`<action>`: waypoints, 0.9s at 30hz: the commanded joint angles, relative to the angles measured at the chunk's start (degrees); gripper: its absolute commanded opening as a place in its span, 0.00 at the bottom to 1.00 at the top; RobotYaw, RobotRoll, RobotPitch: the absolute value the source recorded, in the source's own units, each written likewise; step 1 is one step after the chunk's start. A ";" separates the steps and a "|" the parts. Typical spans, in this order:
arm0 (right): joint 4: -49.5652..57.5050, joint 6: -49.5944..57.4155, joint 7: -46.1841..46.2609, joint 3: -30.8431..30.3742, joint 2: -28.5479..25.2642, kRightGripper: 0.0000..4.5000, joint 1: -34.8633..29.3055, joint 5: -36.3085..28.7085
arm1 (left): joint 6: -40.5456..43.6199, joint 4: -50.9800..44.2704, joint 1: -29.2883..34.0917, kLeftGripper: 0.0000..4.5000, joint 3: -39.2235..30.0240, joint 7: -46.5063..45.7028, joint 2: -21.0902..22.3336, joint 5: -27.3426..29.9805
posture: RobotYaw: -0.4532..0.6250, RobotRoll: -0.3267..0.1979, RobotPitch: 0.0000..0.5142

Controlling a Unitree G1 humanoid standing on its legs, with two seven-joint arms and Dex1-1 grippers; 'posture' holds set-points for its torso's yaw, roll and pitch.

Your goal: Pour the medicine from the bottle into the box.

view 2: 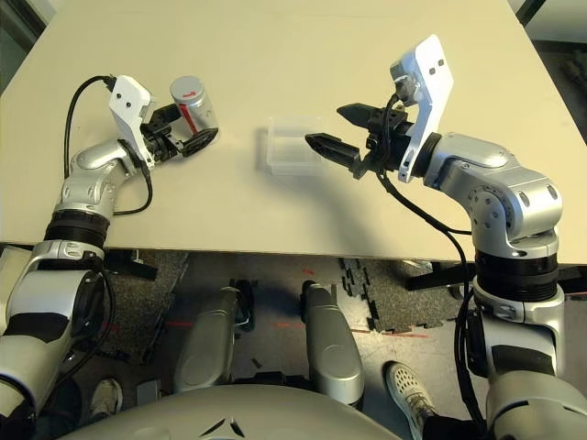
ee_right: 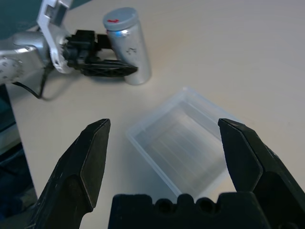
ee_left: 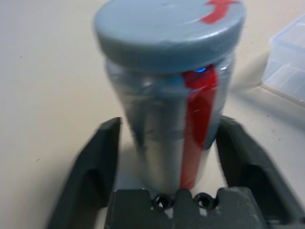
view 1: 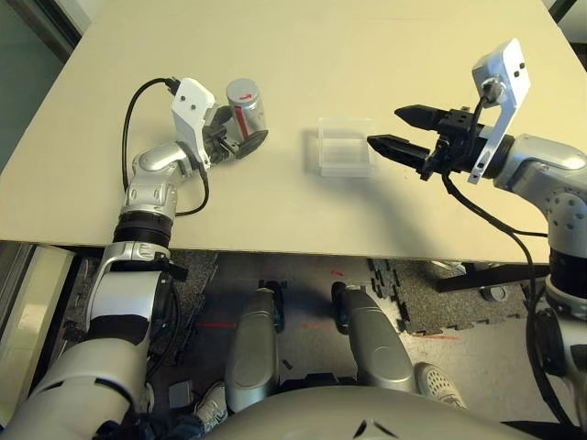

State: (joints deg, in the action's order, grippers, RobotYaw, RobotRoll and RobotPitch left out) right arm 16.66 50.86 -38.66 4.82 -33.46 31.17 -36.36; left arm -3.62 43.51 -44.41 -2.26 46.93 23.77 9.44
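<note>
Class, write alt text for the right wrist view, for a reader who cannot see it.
An open right tool hovers over an empty clear plastic box on a beige table. Beyond it, the left tool grips an upright, capped silver bottle.

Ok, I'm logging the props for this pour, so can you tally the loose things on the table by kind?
Bottles: 1, the bottle, its grey cap on, between the left gripper's fingers.
Clear plastic boxes: 1, the box, in front of the open right gripper.
Total: 2
</note>
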 commanded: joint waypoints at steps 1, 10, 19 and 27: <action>0.71 -0.83 -0.53 -1.47 0.25 1.00 0.92 0.15 | -1.92 -0.55 -0.21 0.60 1.23 1.98 -0.80 -0.65 | 0.34 0.62 0.42; -1.12 -2.54 0.78 -4.03 2.94 1.00 5.54 2.50 | 1.25 -9.05 -0.11 0.60 4.77 10.70 -3.47 1.28 | 0.35 0.62 0.41; -5.29 -8.78 2.99 -8.56 7.61 1.00 12.25 9.52 | 4.20 -6.62 -4.80 0.60 6.31 15.36 -5.52 1.29 | 0.34 0.62 0.39; -6.52 -11.91 2.05 -10.32 9.34 1.00 13.53 12.45 | 5.35 -4.99 -6.93 0.60 5.81 16.56 -6.94 1.58 | 0.33 0.62 0.39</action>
State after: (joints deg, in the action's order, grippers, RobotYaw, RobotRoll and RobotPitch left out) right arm 10.59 39.82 -36.03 -4.43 -24.50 44.22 -24.28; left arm 1.22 37.75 -50.58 3.36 62.77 17.19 10.30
